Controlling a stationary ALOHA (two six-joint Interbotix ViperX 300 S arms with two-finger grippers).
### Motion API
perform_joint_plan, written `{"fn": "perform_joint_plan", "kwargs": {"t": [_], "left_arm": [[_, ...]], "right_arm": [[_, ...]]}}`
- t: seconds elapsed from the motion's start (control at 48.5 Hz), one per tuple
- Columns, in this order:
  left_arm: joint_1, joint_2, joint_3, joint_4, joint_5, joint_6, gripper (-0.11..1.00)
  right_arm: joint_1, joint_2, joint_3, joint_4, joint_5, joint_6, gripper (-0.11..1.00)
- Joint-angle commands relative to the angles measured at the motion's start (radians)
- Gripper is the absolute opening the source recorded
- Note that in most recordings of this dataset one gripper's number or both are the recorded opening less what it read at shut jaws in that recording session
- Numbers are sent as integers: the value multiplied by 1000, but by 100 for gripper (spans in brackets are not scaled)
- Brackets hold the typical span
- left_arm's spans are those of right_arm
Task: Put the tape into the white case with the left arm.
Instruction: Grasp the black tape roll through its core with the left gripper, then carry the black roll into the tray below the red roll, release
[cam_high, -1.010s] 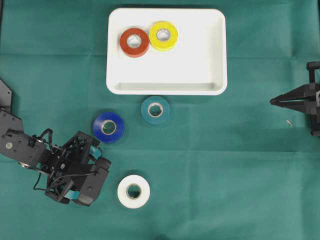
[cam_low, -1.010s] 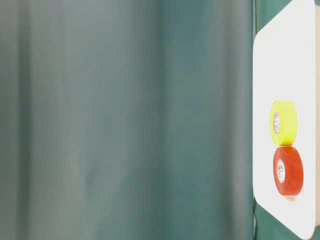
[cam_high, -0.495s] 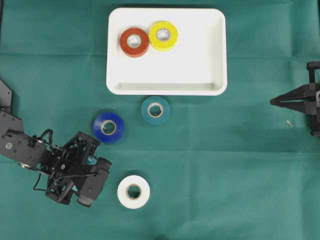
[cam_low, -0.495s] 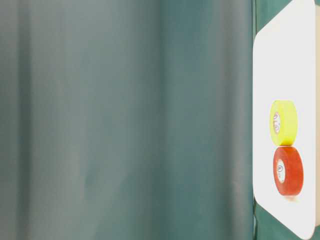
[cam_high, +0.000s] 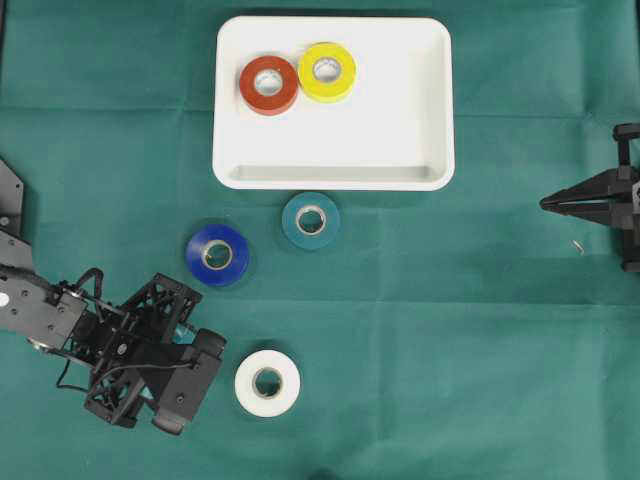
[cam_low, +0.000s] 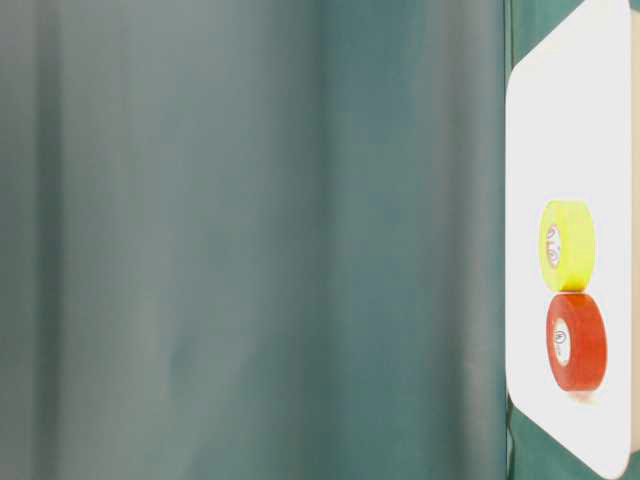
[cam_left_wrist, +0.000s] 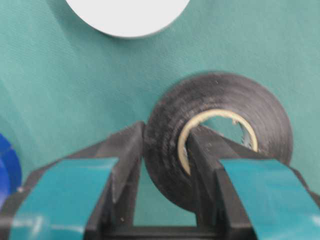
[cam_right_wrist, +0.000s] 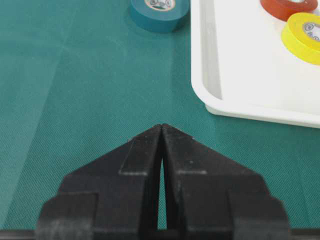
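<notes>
A: The left gripper (cam_left_wrist: 162, 150) is pinched on the black tape roll's (cam_left_wrist: 220, 130) wall, one finger in the core.
B: Lift straight, then carry it ahead to the white case (cam_high: 430, 100), well beyond.

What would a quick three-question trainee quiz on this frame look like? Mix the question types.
1. True or false: the left gripper has its jaws shut on the black tape roll, one jaw outside the roll and one in its core.
2. How many tape rolls lie in the white case?
3. Multiple choice: which roll lies nearest the case's front rim? A) the white roll B) the teal roll C) the blue roll

Key
1. True; the left wrist view shows it.
2. Two: the red roll and the yellow roll, side by side.
3. B.
</notes>
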Motion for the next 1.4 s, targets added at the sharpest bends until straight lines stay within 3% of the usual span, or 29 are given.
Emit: {"fn": "perform_joint_plan", "kwargs": {"t": [0.0,0.247,0.474,0.722,0.969,1.381], "left_arm": [[-5,-40,-31,-2,25,0,23],[18,-52,-29,2,29,5,23],[91,-64,-26,3,29,9,23],[209,-98,-26,5,29,21,23],[341,-117,-29,5,28,127,23],[594,-103,-38,5,-43,222,23]], "right_arm": [[-2,12,-9,-2,-11,2,-9],[-2,11,-9,-2,-9,2,-9],[-2,11,-9,-2,-11,2,-9],[0,11,-9,-2,-9,2,-9],[-2,11,2,-2,-31,3,-9],[-2,9,2,-2,-32,3,-9]]}}
